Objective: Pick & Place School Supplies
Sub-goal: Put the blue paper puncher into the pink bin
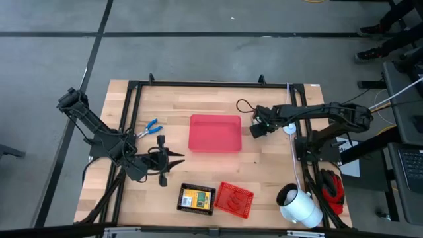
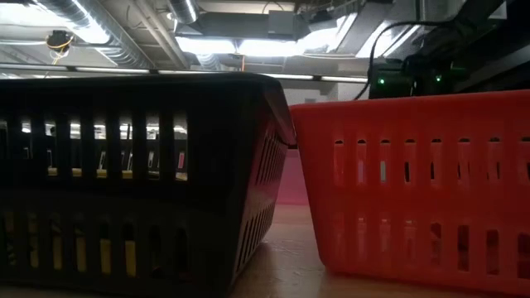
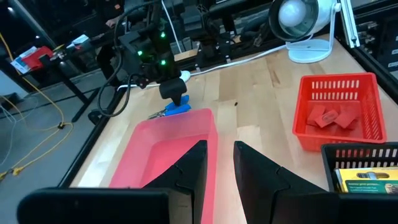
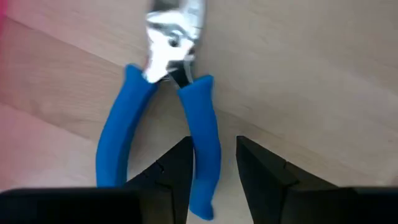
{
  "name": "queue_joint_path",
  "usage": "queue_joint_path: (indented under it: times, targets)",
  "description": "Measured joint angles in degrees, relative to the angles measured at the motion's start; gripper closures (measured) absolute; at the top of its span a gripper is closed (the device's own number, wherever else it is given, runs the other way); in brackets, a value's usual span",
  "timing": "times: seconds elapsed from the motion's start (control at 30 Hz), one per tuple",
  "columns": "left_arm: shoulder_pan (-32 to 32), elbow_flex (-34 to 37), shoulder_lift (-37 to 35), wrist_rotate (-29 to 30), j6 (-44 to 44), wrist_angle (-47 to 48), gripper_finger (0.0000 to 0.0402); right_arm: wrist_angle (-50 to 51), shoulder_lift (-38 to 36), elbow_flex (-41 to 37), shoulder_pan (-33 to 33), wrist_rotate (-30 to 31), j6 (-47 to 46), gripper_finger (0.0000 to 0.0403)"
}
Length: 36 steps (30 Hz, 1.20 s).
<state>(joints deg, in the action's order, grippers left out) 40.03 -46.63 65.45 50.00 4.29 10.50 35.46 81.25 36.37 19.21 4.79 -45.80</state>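
One blue-handled pliers (image 4: 163, 106) is at my right gripper (image 4: 213, 149), which is partly open around one handle just past the right wall of the big red tray (image 1: 215, 133); the left wrist view shows these pliers (image 3: 169, 111) under that gripper. In the high view my right gripper (image 1: 255, 129) hides them. The second pliers (image 1: 151, 127) lies flat on the table near my left arm. My left gripper (image 1: 180, 158) is partly open, touches nothing and points toward the tray. A yellow-and-green box (image 1: 194, 198) lies in the black tray. Small red blocks (image 3: 329, 116) lie in the red mesh basket. My right gripper has one blue handle (image 4: 205, 127) of the pliers between its two fingers, toward that handle's free end. The fingers lie along the handle, and the metal jaw end (image 4: 171, 43) points away beyond them. The pliers lie on the table.
The black tray (image 1: 184, 206) and the red mesh basket (image 1: 246, 206) stand side by side at the near edge, filling the low view. A white lamp (image 1: 299, 205) sits at the near right corner. Bare wood lies between the red tray and the two small containers.
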Motion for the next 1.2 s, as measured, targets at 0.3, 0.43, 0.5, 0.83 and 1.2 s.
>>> queue_joint_path:
  times: [0.3, 0.43, 0.5, 0.83, 1.2]
  targets:
    - [0.0, 0.0, 0.0, 0.02, -0.07, 0.0, 0.0325, -2.7, -0.04, -1.56, 0.69, -0.96, 1.55, 0.0358]
    - [0.0, 0.0, 0.0, 0.04, -0.07, 0.0, 0.0325, -3.74, -0.96, -1.65, 0.47, 0.74, 0.9, 0.036]
    - [0.0, 0.0, 0.0, 0.02, -0.07, 0.02, 0.0325, -2.97, -2.45, -1.65, -0.1, 1.79, 0.07, 0.036]
    - [0.07, -0.02, 0.0, 4.9, 1.87, 2.56, 0.0325, -5.72, -19.82, -1.65, -14.99, 4.85, -8.58, 0.036]
    - [-3.76, -0.02, -0.8, 13.94, 9.75, 6.7, 0.0329, -14.81, -10.96, 9.88, -24.81, 9.88, -8.97, 0.036]
